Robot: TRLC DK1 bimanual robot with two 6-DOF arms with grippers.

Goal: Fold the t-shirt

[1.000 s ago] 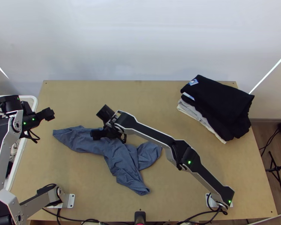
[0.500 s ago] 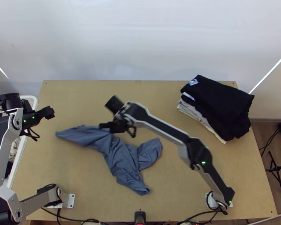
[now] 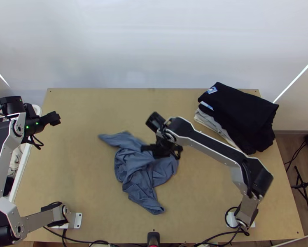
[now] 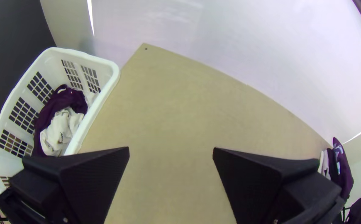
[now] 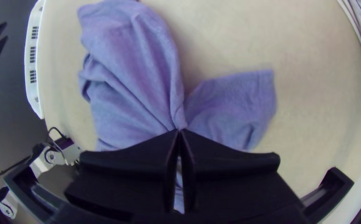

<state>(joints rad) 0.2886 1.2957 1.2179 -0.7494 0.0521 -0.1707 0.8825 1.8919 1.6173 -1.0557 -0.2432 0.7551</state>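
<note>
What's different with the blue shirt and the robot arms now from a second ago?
The right gripper moved toward the top view's right, with a fold of the blue shirt pinched in it. The shirt's far left end got dragged the same way, so the shirt is more bunched up. The shirt's lower tip, the left gripper and the pile of folded clothes stayed about the same.
</note>
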